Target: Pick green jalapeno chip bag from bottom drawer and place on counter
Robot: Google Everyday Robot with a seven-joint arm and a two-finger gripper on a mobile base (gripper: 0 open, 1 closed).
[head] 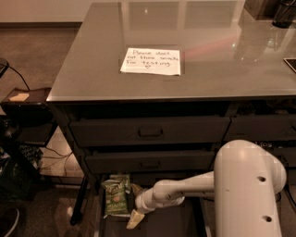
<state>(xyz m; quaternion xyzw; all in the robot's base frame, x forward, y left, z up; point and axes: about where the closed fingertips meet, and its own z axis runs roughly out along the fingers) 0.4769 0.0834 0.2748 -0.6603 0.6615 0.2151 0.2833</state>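
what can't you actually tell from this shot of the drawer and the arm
- Camera view: the gripper sits low over the bottom drawer, right of the green jalapeno chip bag. Contact with the bag cannot be told, as the arm overlaps it.
- The drawer's front is cut off by the lower edge, and its right side is behind the arm.
- The dark object on the counter is cut by the top edge.

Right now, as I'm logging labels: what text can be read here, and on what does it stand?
"Please don't eat these snacks for testing": handwritten on the note on the counter; the middle line is only roughly legible.
Print on the chip bag in the drawer: too blurred to read.
The gripper, low in the drawer just right of the chip bag: no text.
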